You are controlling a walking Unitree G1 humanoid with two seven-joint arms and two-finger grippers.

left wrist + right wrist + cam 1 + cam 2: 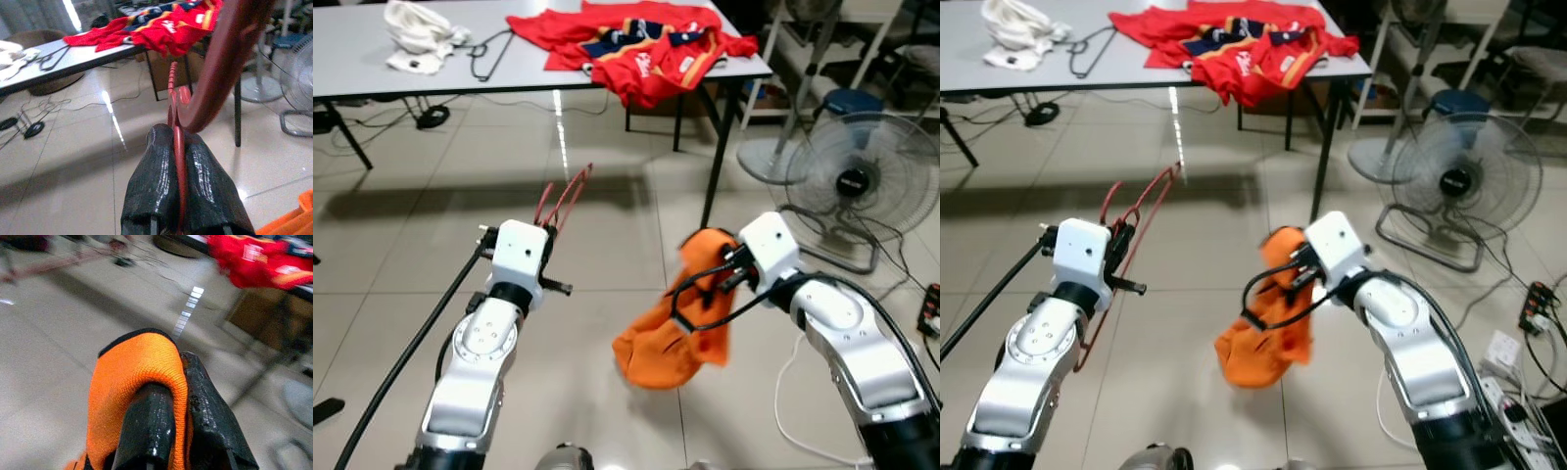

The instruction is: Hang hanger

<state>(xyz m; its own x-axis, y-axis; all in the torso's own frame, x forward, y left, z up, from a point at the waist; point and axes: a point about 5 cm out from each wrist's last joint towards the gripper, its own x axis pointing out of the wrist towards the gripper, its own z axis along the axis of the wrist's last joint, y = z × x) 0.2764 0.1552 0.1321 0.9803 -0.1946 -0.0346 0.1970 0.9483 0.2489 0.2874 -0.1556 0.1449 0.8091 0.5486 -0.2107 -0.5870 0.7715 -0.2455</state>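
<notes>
Left wrist view | red hanger (179,161) clamped between left fingers (151,191)

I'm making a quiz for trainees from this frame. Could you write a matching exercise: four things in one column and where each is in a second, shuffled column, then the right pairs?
Things:
1. red hanger
2. orange garment
3. black hanger
4. standing fan

Places:
A. lying on the grey table
B. clamped in the left gripper
C. on the floor at the robot's right
D. gripped by the right gripper, hanging above the floor

Pairs: 1-B, 2-D, 3-A, 4-C
</notes>
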